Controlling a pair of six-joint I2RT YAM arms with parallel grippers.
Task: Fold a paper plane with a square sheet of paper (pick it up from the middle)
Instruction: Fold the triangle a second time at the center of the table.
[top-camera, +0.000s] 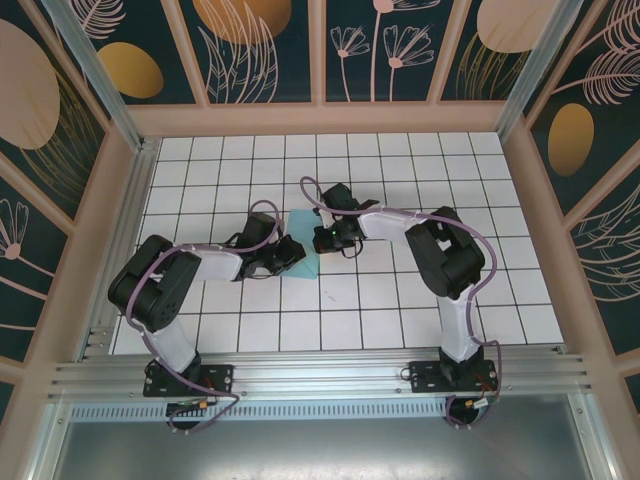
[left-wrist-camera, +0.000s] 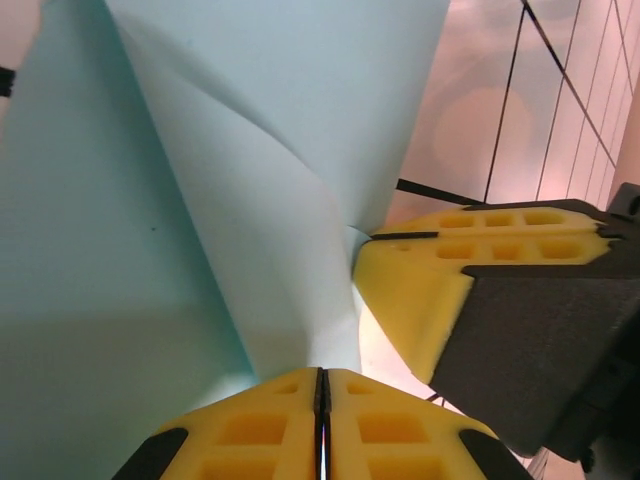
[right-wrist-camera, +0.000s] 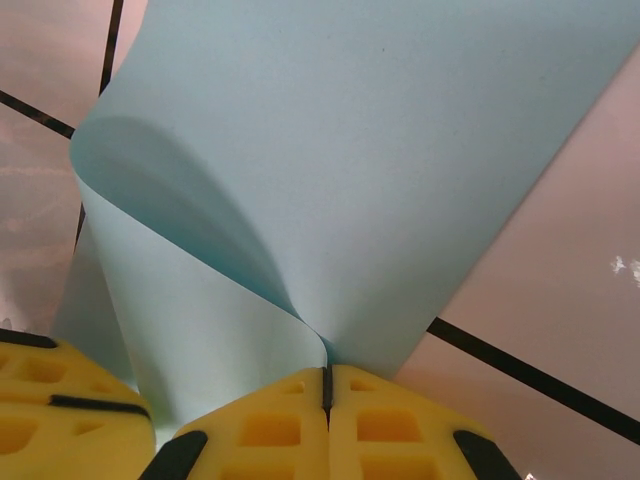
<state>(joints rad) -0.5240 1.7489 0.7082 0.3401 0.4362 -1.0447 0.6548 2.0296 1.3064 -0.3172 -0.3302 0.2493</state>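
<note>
The square sheet of paper (top-camera: 304, 255), plain light turquoise, lies near the middle of the table between my two grippers. My left gripper (top-camera: 291, 251) is nearly shut at one edge of it. In the left wrist view the sheet (left-wrist-camera: 250, 150) rises beyond the nearly closed yellow pads of the left gripper (left-wrist-camera: 322, 372) in a soft bend. My right gripper (top-camera: 325, 240) is shut on the sheet from the other side. In the right wrist view the paper (right-wrist-camera: 350, 150) curls over itself just above the right gripper (right-wrist-camera: 326, 372). The two grippers stand close together, almost touching.
The table (top-camera: 400, 300) is white tile with a black grid, walled by wooden panels on three sides. An aluminium rail (top-camera: 320, 375) runs along the near edge. The right gripper's yellow finger (left-wrist-camera: 430, 270) sits close beside my left one.
</note>
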